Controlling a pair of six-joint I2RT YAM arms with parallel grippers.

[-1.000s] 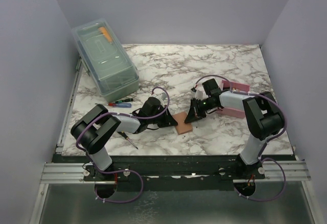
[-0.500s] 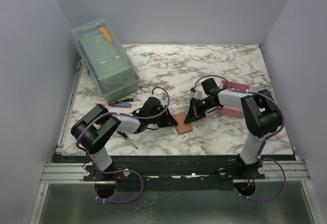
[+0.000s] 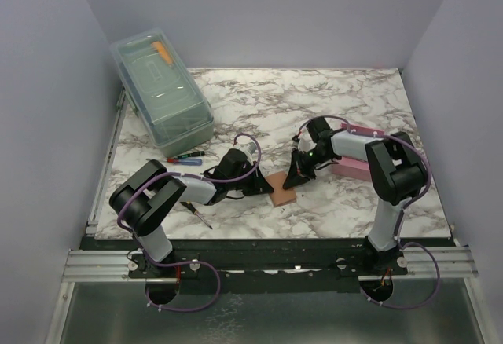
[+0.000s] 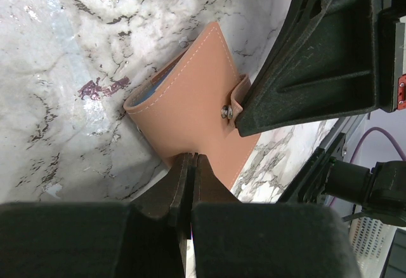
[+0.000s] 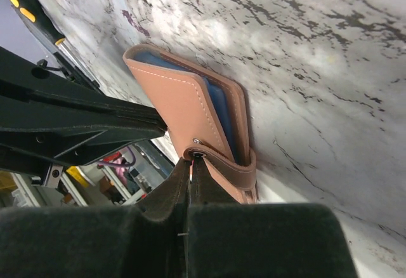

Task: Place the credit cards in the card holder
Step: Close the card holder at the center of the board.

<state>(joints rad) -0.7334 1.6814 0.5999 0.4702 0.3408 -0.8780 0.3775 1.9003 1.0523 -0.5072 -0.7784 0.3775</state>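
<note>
On the marbled counter (image 3: 314, 100), a clear lidded box (image 3: 161, 96) sits at the far left and a pink tray (image 3: 355, 170) lies to the right, partly hidden behind the right arm. At the near centre, the two arms meet over the tan card holder (image 3: 283, 193), which lies folded with blue showing within. The left gripper (image 4: 189, 158) is closed with its tips at the holder's left edge, the right gripper (image 5: 190, 162) is closed at the snap strap (image 5: 231, 170) on its right side, and two screwdrivers (image 3: 185, 158) lie to the left.
</note>
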